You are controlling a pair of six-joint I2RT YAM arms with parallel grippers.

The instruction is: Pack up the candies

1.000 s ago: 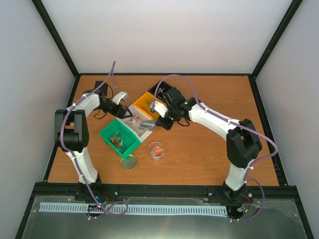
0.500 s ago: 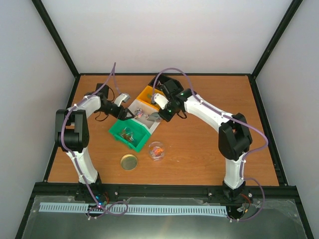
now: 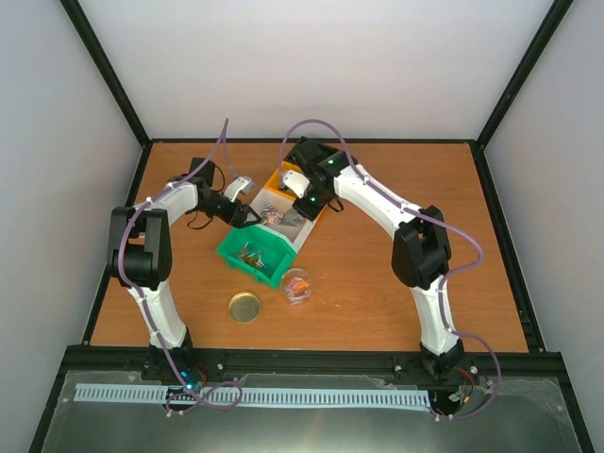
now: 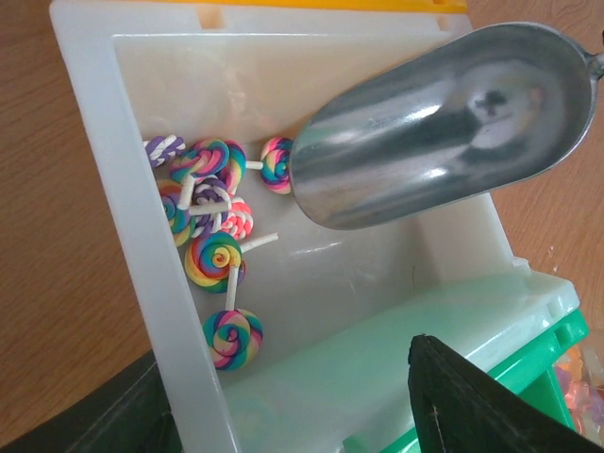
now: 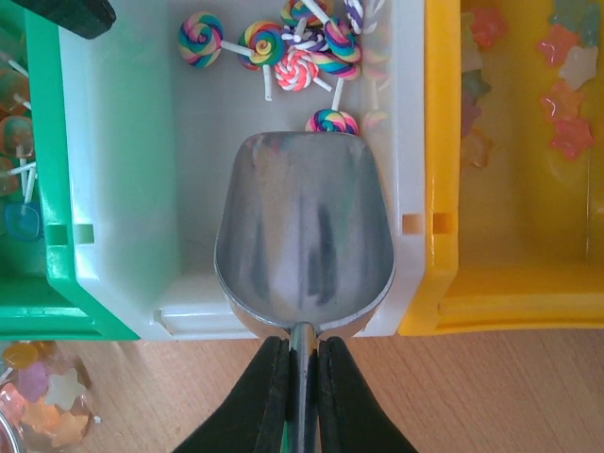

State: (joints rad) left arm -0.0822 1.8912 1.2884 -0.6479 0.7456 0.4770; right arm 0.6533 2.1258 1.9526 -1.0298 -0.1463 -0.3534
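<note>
Eight or so candies [image 4: 215,257] to collect: found them bunched at one end of the white bin [image 4: 123,189], sticks crossed, one lying slightly apart from the heap. Found the metal scoop [image 5: 302,236] in the same bin, empty, mouth turned toward the heap and lip just beside the nearest sweet. Noted the right gripper [image 5: 300,349] pinched shut on the scoop's thin handle. Saw the left gripper [image 3: 251,217] with fingers apart at the bin's near wall; could not tell contact from a mere straddle. Judged the main risk a shove instead of a scoop: sweets driven against the end wall, or flicked over the rim into the green bin [image 5: 42,189] or the yellow bin [image 5: 491,236], both touching the white one. Feared tangled sticks too, lifting as a clump and shedding on the way out. Suspected a twist of the thin handle between narrow pads under load. Expected a sliding bin without a firm brace from the left.
</note>
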